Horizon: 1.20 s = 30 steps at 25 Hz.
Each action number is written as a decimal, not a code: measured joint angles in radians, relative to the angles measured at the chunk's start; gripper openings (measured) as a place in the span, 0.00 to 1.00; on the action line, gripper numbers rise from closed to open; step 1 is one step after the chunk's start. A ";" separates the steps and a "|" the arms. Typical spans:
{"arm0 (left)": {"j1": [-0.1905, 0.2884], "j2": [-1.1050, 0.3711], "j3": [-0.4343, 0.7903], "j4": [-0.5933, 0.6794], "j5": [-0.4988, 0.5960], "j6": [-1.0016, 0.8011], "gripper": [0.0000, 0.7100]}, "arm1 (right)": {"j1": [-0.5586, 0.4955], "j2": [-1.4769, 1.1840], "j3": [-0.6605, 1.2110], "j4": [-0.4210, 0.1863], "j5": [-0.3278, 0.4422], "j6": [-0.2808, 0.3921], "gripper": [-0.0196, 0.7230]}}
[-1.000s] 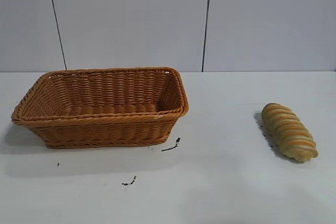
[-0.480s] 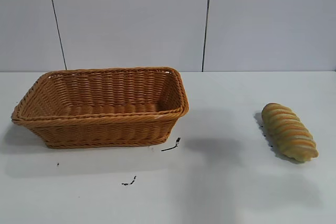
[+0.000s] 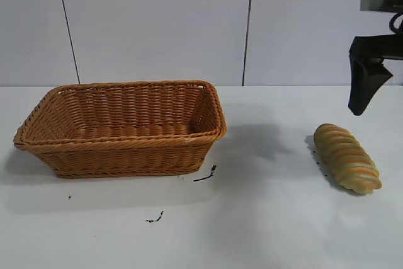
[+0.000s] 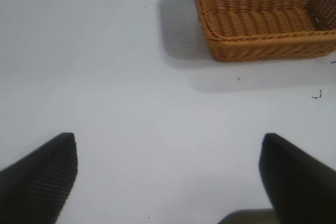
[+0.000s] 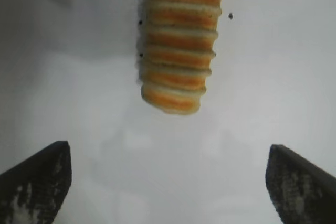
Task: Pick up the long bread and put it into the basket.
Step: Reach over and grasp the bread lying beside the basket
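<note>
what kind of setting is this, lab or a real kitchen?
Looks like a lab tabletop rig, not a kitchen: a bare white table against plain grey wall panels, with only a wicker basket, one long bread and the right gripper.

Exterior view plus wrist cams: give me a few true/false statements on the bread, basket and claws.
1. The long bread lies inside the basket. False: it lies on the table, well apart from the basket.
2. The right claw is open and holds nothing. True.
3. The basket has nothing in it. True, as far as both views show.
4. The right claw has closed on the long bread. False: it hangs above the table near the bread, touching nothing.
5. The left claw is gripping the basket rim. False: it is open over bare table, the basket farther off.
</note>
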 joint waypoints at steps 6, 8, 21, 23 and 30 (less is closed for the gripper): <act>0.000 0.000 0.000 0.000 0.000 0.000 0.98 | 0.042 0.087 -0.041 -0.015 -0.035 0.000 0.96; 0.000 0.000 0.000 0.000 0.000 0.000 0.98 | 0.058 0.107 -0.041 -0.020 -0.052 0.000 0.96; 0.000 0.000 0.000 0.000 0.000 0.000 0.98 | 0.012 0.126 -0.042 -0.056 -0.047 0.041 0.96; 0.000 0.000 0.000 0.000 0.000 0.000 0.98 | 0.012 0.127 -0.042 -0.056 -0.047 0.041 0.96; 0.000 0.000 0.000 0.000 0.000 0.000 0.98 | 0.012 0.186 -0.042 -0.056 -0.048 0.041 0.96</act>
